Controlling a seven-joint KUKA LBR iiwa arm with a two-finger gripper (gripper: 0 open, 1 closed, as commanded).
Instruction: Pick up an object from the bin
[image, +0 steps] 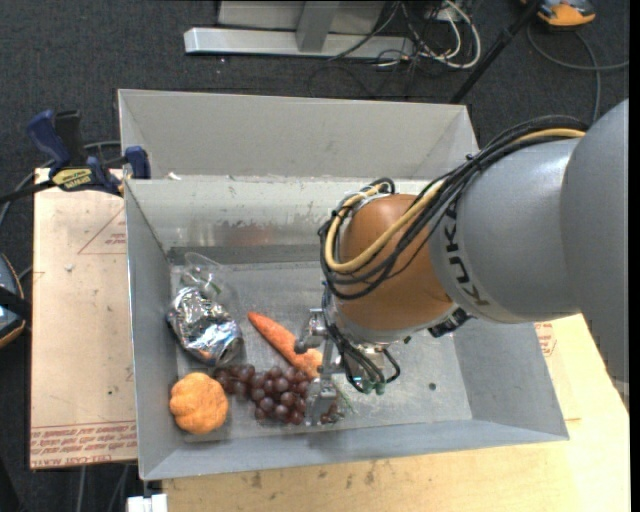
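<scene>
My gripper (320, 367) hangs low in the bin's front middle, under the arm's orange cover, and it is open. One fingertip (315, 326) stands behind the thick end of an orange carrot (276, 337), the other (325, 404) in front of it, by the right end of a bunch of dark purple grapes (268, 388). The carrot lies slanted, with its thin tip pointing to the back left. Its thick end lies between the fingers, partly hidden by the gripper. The grapes lie just in front of the carrot.
A crumpled foil-wrapped lump (203, 323) lies at the left, with clear crinkled plastic behind it. A round orange fruit (198, 402) sits in the front left corner. The arm and its cables cover the bin's right middle.
</scene>
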